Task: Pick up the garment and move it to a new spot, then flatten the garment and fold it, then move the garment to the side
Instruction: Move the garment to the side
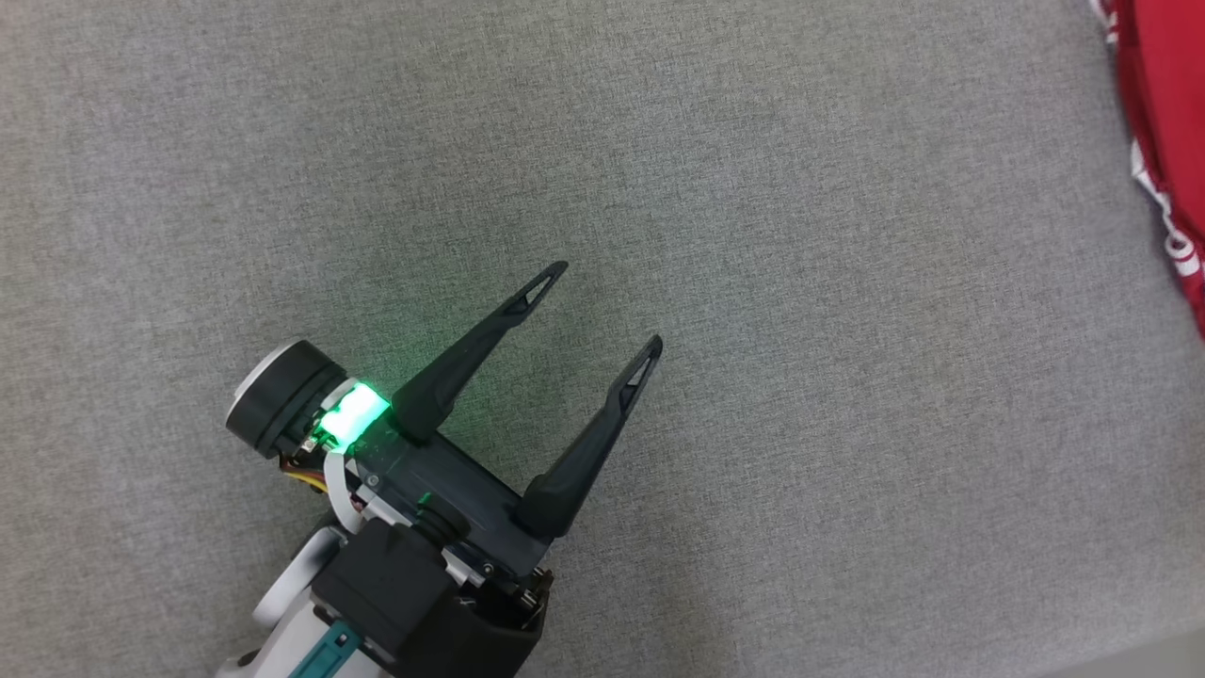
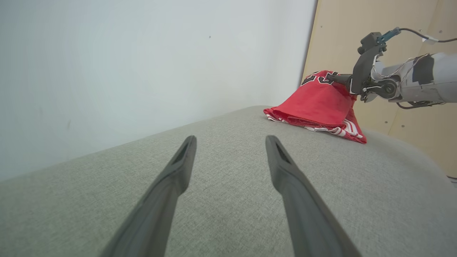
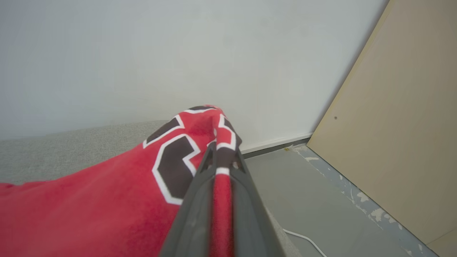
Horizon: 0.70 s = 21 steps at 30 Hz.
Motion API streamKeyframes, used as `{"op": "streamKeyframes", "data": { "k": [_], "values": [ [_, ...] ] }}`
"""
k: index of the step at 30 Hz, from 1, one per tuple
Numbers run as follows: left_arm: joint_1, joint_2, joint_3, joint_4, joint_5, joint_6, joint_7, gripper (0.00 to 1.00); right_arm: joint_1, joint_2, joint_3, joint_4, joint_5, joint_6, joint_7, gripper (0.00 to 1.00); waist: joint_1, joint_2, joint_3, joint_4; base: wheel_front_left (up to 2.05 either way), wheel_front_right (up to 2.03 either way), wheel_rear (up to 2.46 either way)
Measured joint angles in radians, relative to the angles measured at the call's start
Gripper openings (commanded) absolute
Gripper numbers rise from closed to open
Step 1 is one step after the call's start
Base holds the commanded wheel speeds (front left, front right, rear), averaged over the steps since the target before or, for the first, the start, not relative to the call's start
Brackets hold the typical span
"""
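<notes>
Above grey fabric [image 1: 847, 377], right jaws pinch the garment [image 2: 317, 105]; left jaws gape.

Right wrist view: there's a big black figure [image 3: 171, 167] edged in white on the red jersey [image 3: 89, 214]. It's crumpled over a fold, so I can't call which number it is. Over to my left wrist view, and the jersey [image 2: 321, 107] shows black figures [image 2: 316, 77] up at its peak, too small and creased to read. In the head view I get white marks [image 1: 1181, 250] along the jersey edge [image 1: 1167, 113], cut off and unreadable.
</notes>
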Motion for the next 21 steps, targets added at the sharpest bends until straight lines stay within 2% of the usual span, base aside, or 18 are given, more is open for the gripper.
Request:
{"op": "streamKeyframes", "data": {
  "k": [7,8,9,10,14,17,19,21],
  "values": [
    [-0.009,0.002,-0.012,-0.020,-0.001,0.000,0.012,1.00,-0.009,0.002,-0.047,0.072,-0.088,0.000,0.000,0.00,0.0000,-0.0001,-0.005,0.008,0.00,0.00,0.00],
    [-0.010,0.002,-0.013,-0.020,-0.002,0.000,0.012,1.00,-0.014,0.006,-0.052,0.088,-0.097,0.000,0.000,0.05,0.0000,-0.0001,-0.006,0.010,0.00,0.00,0.00],
    [-0.010,0.003,-0.014,-0.020,-0.002,0.000,0.013,1.00,-0.022,0.013,-0.058,0.102,-0.106,0.000,0.000,0.39,0.0000,-0.0001,-0.007,0.013,0.00,0.00,0.00],
    [-0.010,0.005,-0.015,-0.021,-0.002,0.000,0.015,1.00,-0.027,0.019,-0.070,0.109,-0.131,0.000,0.000,1.00,0.0000,0.0000,-0.008,0.016,0.00,0.00,0.00],
    [-0.011,0.006,-0.013,-0.023,-0.003,0.010,0.019,1.00,-0.053,0.043,-0.162,0.050,-0.255,0.000,0.000,1.00,0.0000,-0.0001,-0.018,0.023,0.00,0.00,0.00],
    [-0.003,0.004,-0.005,-0.005,-0.017,0.021,0.014,1.00,-0.046,0.097,-0.195,-0.032,-0.350,0.000,0.000,1.00,-0.0001,-0.0001,-0.036,0.025,0.00,0.00,0.00],
    [0.010,-0.006,0.007,0.013,-0.039,0.036,0.006,1.00,-0.031,0.146,-0.170,-0.084,-0.359,0.000,0.000,1.00,-0.0001,-0.0001,-0.054,0.027,0.00,0.00,0.00],
    [0.031,-0.020,0.021,0.052,-0.078,0.048,0.000,1.00,0.000,0.186,-0.103,-0.127,-0.356,0.000,0.000,1.00,-0.0001,-0.0001,-0.077,0.030,0.00,0.00,0.00]
  ]
}}
